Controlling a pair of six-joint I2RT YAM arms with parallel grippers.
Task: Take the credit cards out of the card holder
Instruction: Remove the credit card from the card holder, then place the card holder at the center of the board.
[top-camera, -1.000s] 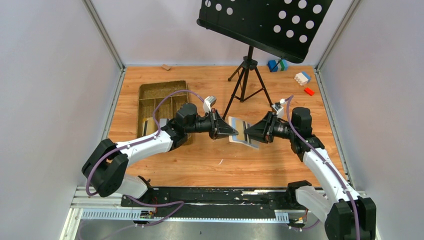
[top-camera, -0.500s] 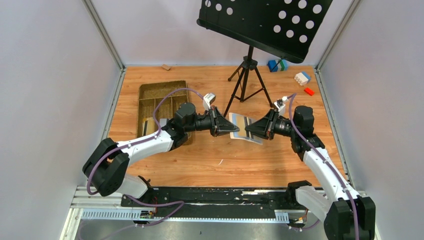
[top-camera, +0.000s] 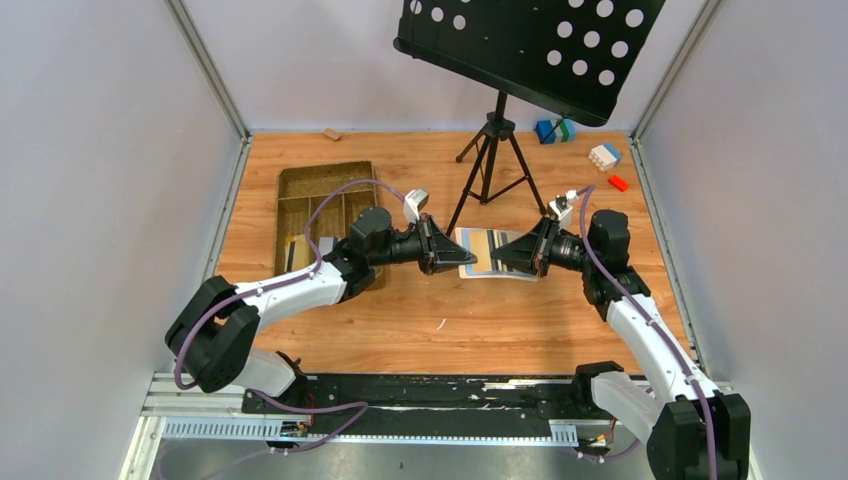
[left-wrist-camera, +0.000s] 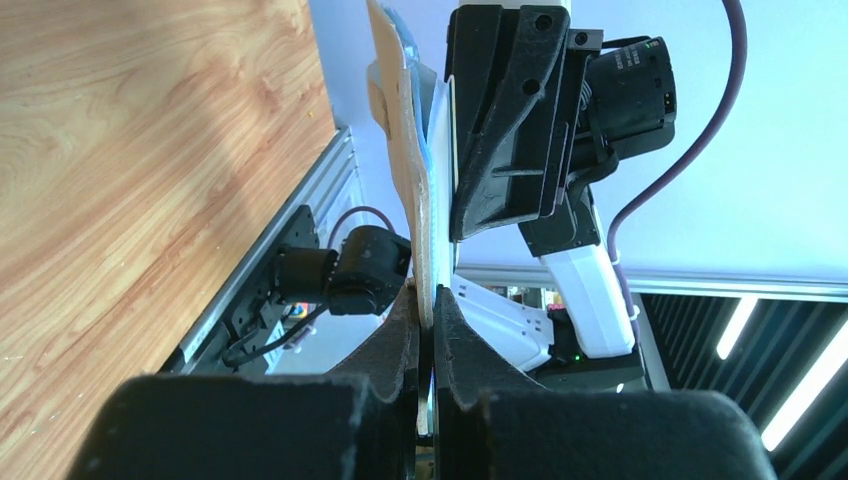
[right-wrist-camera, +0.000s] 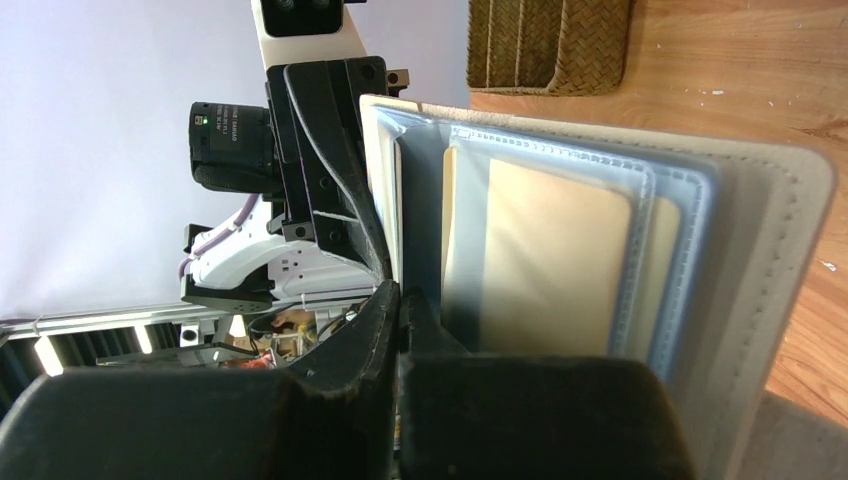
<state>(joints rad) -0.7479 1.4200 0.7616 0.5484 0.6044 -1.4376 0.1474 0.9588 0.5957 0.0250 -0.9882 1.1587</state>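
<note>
Jaws, left gripper (left-wrist-camera: 428, 330): closed tight on the cream edge of the holder (left-wrist-camera: 405, 150), coming in from 9 o'clock in the top view.
Jaws, right gripper (right-wrist-camera: 400, 300): closed on a thin inner layer at the holder's open side, reaching in from 3 o'clock. Whether that layer is a card or only the blue sleeve (right-wrist-camera: 640, 180) cannot be told.
Holder: held in the air over the middle of the surface (top-camera: 420, 320), between the two grippers. It is spread open with its light blue inside facing up, and the cream cover has a stitched border.
Tan card (right-wrist-camera: 550, 260): sits inside the translucent blue sleeve and does not stick out past the sleeve's stitched edge.
Other tan card (top-camera: 297, 252): lies flat at the near end of the tray, at 9 o'clock from the holder. It has a dark stripe and is just beside the left arm (top-camera: 290, 290).
Tray (top-camera: 315, 195): woven brown with compartments, at 10 o'clock from the holder and well apart from it.
Stand (top-camera: 495, 150): black tripod on the surface at 12 o'clock, with its perforated desk overhead.
Blocks (top-camera: 605, 155): a few coloured ones at 1 to 2 o'clock, near the far right corner.
</note>
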